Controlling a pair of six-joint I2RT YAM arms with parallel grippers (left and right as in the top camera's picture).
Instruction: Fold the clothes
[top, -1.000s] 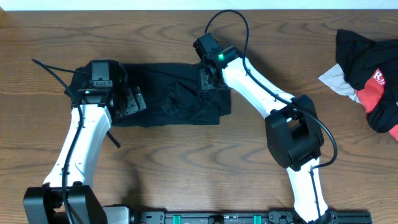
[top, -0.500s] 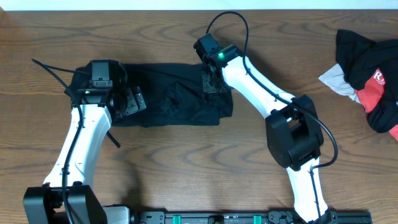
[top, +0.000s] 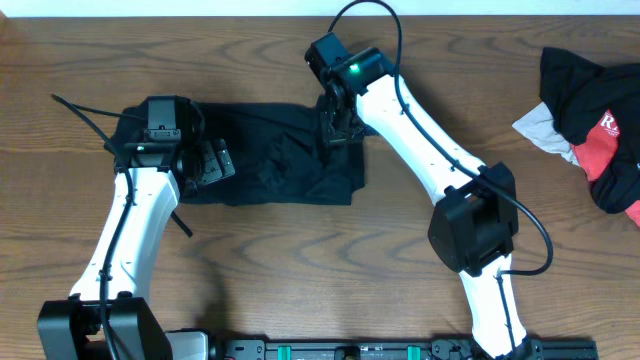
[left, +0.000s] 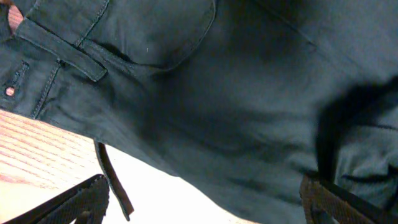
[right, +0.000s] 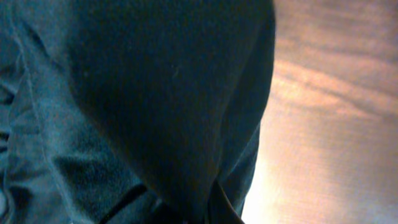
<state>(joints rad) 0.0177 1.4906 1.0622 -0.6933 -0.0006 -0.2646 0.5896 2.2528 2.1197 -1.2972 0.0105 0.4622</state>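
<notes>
A dark pair of trousers (top: 270, 165) lies crumpled across the wooden table (top: 300, 260), between the two arms. My left gripper (top: 212, 162) hovers over its left, waistband end, open wide. In the left wrist view the dark cloth (left: 217, 81) with a belt loop fills the frame, and the gripper (left: 202, 208) has nothing between its fingers (left: 81, 200). My right gripper (top: 335, 128) is shut on the trousers' right end. In the right wrist view a fold of the cloth (right: 155, 93) rises from the pinch at the gripper (right: 205, 214), whose fingertips are hidden by it.
A heap of other clothes (top: 595, 110), black, red and white, sits at the table's far right edge. A thin black cable (top: 80, 112) sticks out to the left of the left arm. The table's far edge runs well behind the trousers.
My right gripper has shut on the trousers' right end and shifted slightly left and back, drawing that edge inward. The left arm has stayed still and open.
</notes>
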